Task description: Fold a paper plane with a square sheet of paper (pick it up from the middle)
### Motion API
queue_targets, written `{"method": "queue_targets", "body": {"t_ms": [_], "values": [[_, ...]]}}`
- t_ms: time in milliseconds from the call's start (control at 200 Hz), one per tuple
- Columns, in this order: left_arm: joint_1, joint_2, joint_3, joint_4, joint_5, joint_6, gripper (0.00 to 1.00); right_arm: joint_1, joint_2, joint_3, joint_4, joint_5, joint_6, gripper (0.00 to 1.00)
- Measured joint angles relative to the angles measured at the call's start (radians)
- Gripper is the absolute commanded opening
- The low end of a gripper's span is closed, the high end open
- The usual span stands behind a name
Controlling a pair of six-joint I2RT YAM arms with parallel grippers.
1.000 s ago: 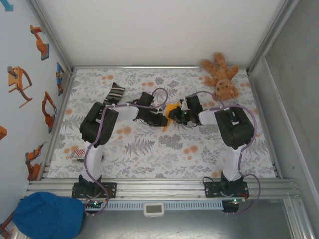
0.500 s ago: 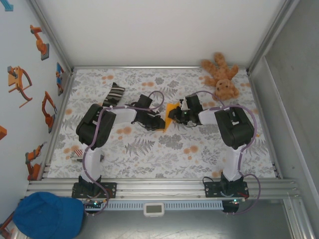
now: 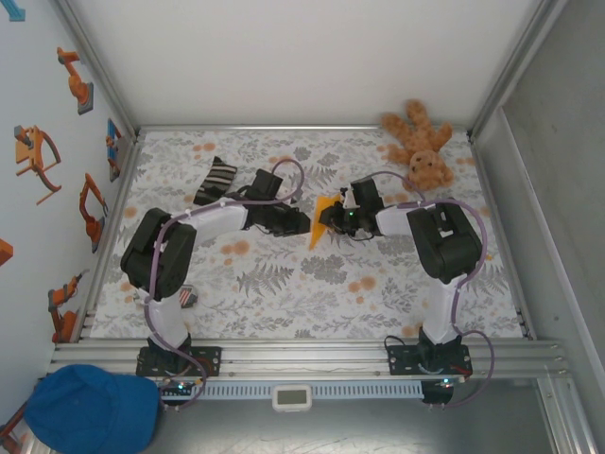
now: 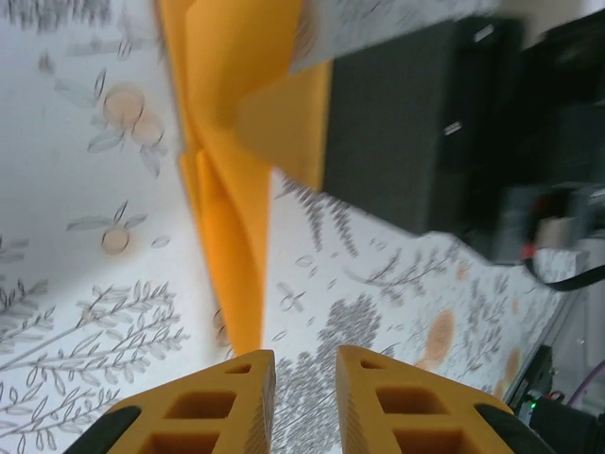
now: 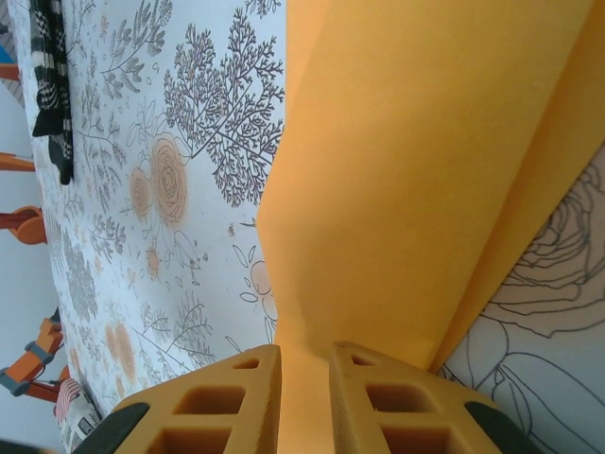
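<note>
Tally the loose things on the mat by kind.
paper: 1
sock: 1
teddy: 1
small striped item: 1
Total: 4

Brown teddy bear [image 3: 419,145] sprawled at far right corner of tabletop [image 3: 302,284], head toward near side. Black-and-white striped sock [image 3: 216,179] flat at far left, well apart from bear. Tabletop printed with grey leaves, orange flowers. Blue cap [image 3: 92,409] off tabletop, below near left corner. Small white display unit [image 3: 291,397] on front rail, centre. Orange robot-arm stickers [image 3: 36,156] on left wall.
</note>
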Motion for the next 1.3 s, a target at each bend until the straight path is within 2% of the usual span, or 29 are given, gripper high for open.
{"method": "queue_targets", "body": {"t_ms": [235,431,1302], "values": [[-0.013,0.047,0.0,0.103,0.047,-0.068,0.14,0.003,0.0,0.011,-0.021,0.001,-0.003,0.2],[-0.056,0.105,0.012,0.107,0.054,-0.086,0.1,0.003,0.0,0.011,-0.023,0.002,-0.003,0.19],[-0.066,0.196,0.056,0.087,-0.024,-0.085,0.08,0.005,0.0,0.013,-0.038,0.001,-0.003,0.19]]}}
